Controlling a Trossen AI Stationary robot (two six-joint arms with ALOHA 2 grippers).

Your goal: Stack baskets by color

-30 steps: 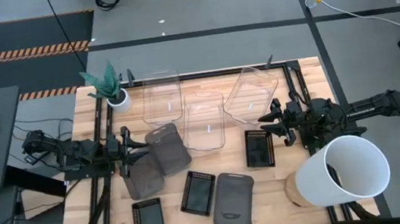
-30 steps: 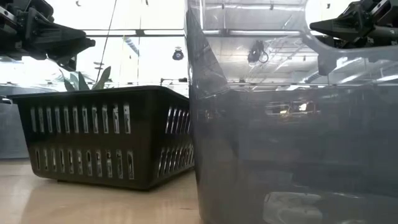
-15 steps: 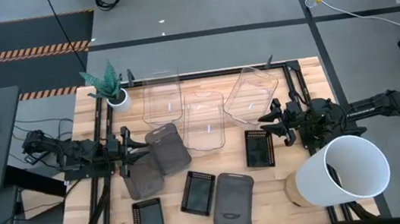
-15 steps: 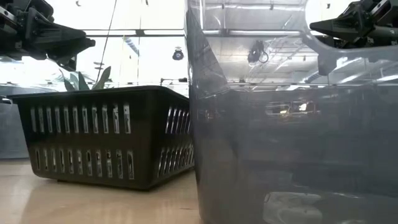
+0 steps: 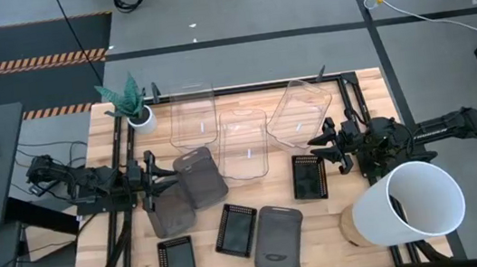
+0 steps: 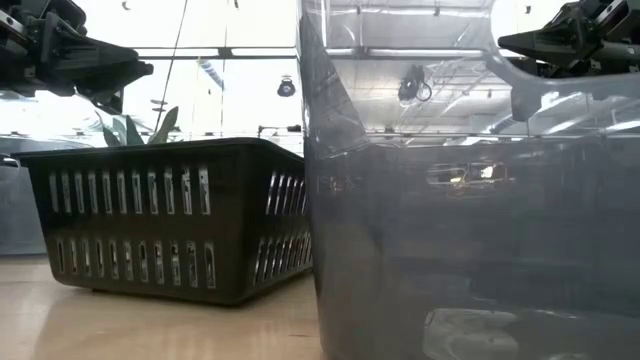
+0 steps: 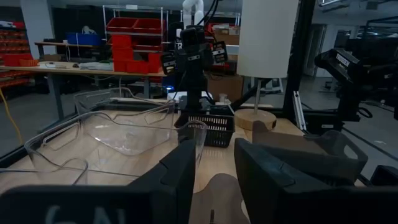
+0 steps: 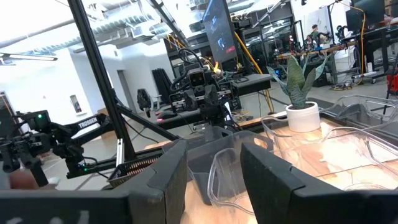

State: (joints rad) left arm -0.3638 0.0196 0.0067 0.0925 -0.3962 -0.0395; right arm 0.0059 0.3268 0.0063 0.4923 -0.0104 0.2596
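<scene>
Nine baskets lie unsorted on the table, none nested yet, so the stacking has not begun. Three clear baskets sit along the far side, three grey baskets spread from left of centre toward the near edge, and three black mesh baskets are scattered near and right. The left gripper hovers at the left, just beside the two grey baskets, fingers parted and grasping nothing, probably poised to take one first. The right gripper hangs at the right between a clear basket and a mesh one, jaws likewise apart and empty. A plant pot stands at the far left and a white lamp stands at the near right, both clear of the work
</scene>
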